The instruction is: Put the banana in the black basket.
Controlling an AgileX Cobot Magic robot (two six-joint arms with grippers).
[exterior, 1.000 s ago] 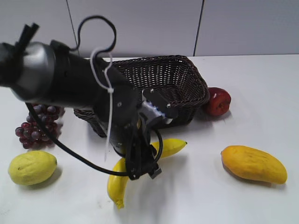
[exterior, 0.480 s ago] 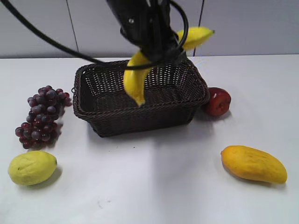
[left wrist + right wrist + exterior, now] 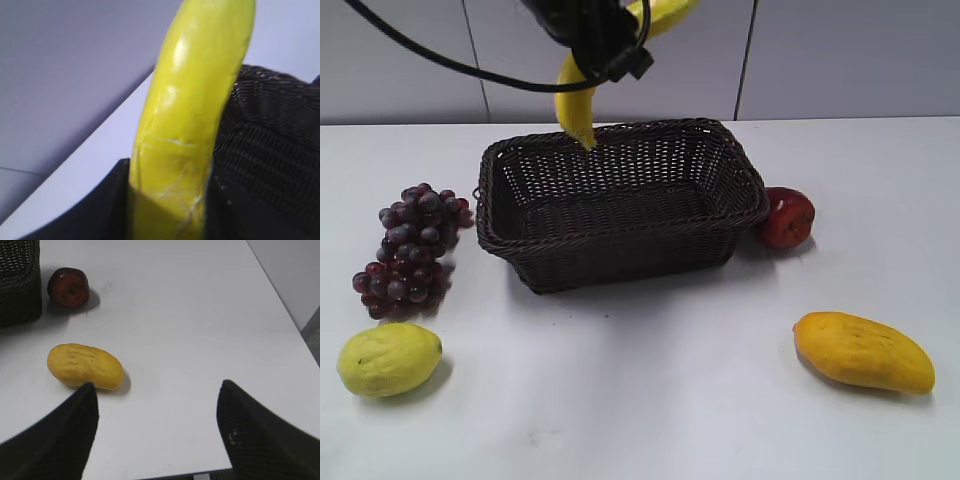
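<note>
White table, grey wall. Left gripper pinches the banana in the air above the black basket's far rim; lowering and release remain. Right gripper idles, spread wide.

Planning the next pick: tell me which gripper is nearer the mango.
Right. The right gripper hangs open well above the table, with the mango in its view; the left gripper holds the banana high over the black basket, far off.
</note>
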